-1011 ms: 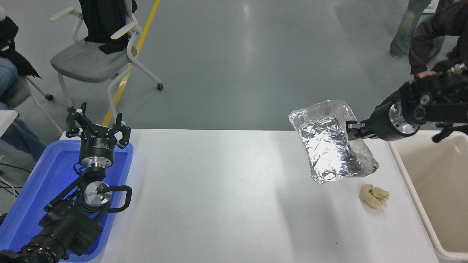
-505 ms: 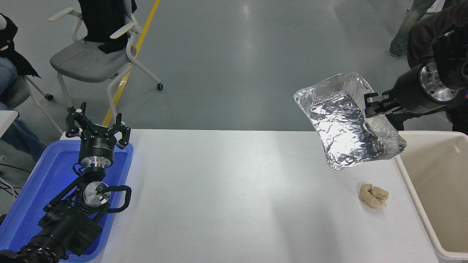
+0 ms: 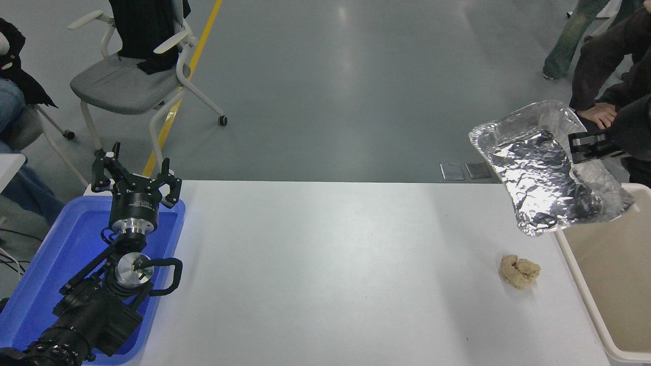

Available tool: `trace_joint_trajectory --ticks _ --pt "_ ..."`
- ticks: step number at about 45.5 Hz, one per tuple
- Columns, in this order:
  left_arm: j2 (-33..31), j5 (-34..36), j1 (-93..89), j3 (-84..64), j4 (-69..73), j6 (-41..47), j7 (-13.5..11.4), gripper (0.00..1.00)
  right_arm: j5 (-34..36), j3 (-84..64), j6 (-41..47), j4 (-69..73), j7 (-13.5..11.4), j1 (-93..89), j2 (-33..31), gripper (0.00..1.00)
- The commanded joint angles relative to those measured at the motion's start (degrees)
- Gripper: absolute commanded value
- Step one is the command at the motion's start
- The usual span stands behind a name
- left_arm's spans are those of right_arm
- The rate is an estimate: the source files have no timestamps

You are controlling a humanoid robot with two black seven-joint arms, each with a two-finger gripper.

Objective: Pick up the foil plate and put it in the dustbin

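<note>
The foil plate (image 3: 546,175), a shiny crinkled silver tray, hangs tilted in the air at the table's far right corner, its lower right part over the rim of the cream dustbin (image 3: 608,269). My right gripper (image 3: 577,147) comes in from the right edge and is shut on the plate's upper right rim. Most of the right arm is out of the picture. My left gripper (image 3: 135,173) is parked open over the blue tray (image 3: 46,264) at the lower left.
A small crumpled tan paper wad (image 3: 519,272) lies on the white table (image 3: 330,274) near the dustbin. A person sits at the upper right, a hand (image 3: 600,114) close behind the plate. A grey chair (image 3: 127,76) stands at the upper left.
My right gripper has carried the foil plate up and to the right, from above the table to over the dustbin's rim. The left arm has not moved.
</note>
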Motion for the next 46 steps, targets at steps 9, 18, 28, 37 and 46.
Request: trace_joint_trajectory --ticks 9,18,28,37,46 --pt "-0.14 -0.08 -0.07 0.0 0.09 0.0 -0.09 0.99 -16.45 16.85 -0.32 -22.44 1.38 -27.43 -12.6 0.0" --pt "-0.14 -0.08 -0.07 0.0 0.09 0.0 -0.09 0.99 -19.0 26.18 -7.96 -32.98 1.38 -44.48 -11.38 0.0" --pt "-0.14 -0.08 -0.07 0.0 0.09 0.0 -0.09 0.99 -18.13 27.32 -19.04 -44.58 1.82 -59.42 -4.88 0.0" --pt "-0.14 -0.08 -0.07 0.0 0.09 0.0 -0.09 0.99 -12.16 32.77 -22.38 -52.67 1.82 -70.58 2.07 0.0" --pt "-0.14 -0.08 -0.07 0.0 0.09 0.0 -0.09 0.99 -9.51 32.86 -25.02 -58.12 1.82 -77.1 8.22 0.0"
